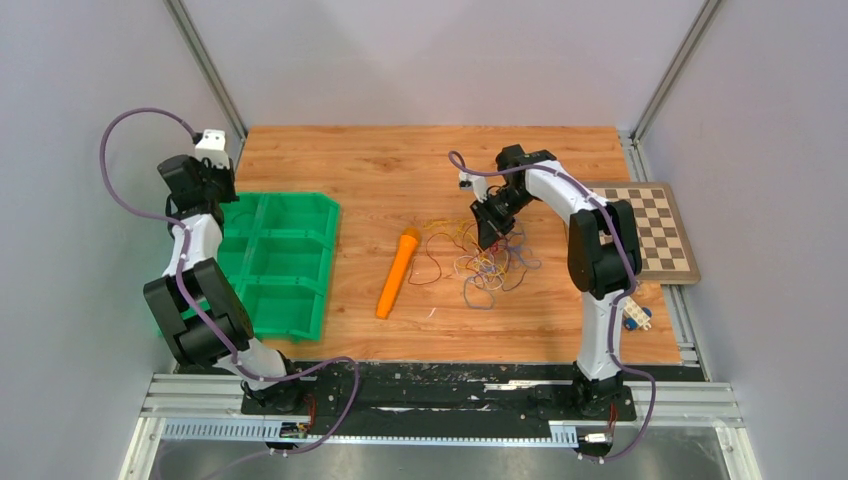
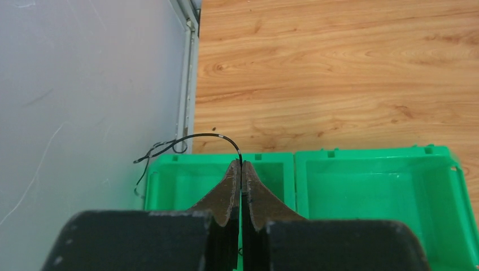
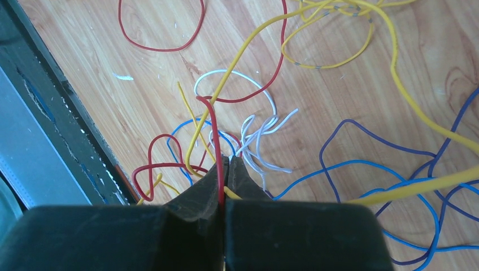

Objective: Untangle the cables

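The cables (image 3: 316,68) mid-frame: red, yellow, blue, purple, white. Marker (image 1: 398,272) is orange, bin (image 1: 285,262) at left bright green, chessboard (image 1: 655,230) at right checked brown and cream.

cables (image 3: 421,184): run off frame edges | green bin (image 2: 373,186): cut at bottom | blue-white object (image 1: 636,318): too small

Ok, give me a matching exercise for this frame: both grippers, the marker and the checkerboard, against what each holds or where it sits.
1 left gripper
2 right gripper
3 orange marker
4 checkerboard

A lying left of the cables
B shut on a red wire
C at the table right edge
D shut on a black wire

Pairs: 1-D, 2-B, 3-A, 4-C
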`<state>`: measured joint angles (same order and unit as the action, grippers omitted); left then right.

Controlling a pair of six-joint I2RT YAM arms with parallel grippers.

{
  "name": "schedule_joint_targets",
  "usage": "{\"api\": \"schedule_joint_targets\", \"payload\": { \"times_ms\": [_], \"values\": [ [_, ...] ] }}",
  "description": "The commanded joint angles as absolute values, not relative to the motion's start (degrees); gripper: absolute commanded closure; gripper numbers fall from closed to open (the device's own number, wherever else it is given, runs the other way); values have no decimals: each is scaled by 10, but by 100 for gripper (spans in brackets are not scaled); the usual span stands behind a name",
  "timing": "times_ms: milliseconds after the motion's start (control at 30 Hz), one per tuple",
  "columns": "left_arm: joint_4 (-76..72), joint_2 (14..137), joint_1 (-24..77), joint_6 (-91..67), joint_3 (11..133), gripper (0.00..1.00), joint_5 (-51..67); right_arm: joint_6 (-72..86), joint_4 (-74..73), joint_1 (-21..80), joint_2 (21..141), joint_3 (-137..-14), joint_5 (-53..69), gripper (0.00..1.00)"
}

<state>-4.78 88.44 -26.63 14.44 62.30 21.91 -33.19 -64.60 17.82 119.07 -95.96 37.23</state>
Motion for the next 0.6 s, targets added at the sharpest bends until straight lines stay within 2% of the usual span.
{"api": "schedule_joint_targets", "payload": {
  "times_ms": [0, 133, 300, 567],
  "values": [
    [-36, 884, -272, 179, 633, 100, 248, -350, -656, 179, 1196, -983, 374, 100],
    [18, 892, -272, 144, 622, 100, 223, -356, -658, 179, 1197, -978, 368, 100],
    [-48, 817, -271, 112, 518, 100, 175, -357, -657, 178, 1194, -970, 367, 100],
    [-92, 742, -259, 131, 470, 100, 155, -356, -659, 179, 1201, -971, 366, 100]
  ]
}}
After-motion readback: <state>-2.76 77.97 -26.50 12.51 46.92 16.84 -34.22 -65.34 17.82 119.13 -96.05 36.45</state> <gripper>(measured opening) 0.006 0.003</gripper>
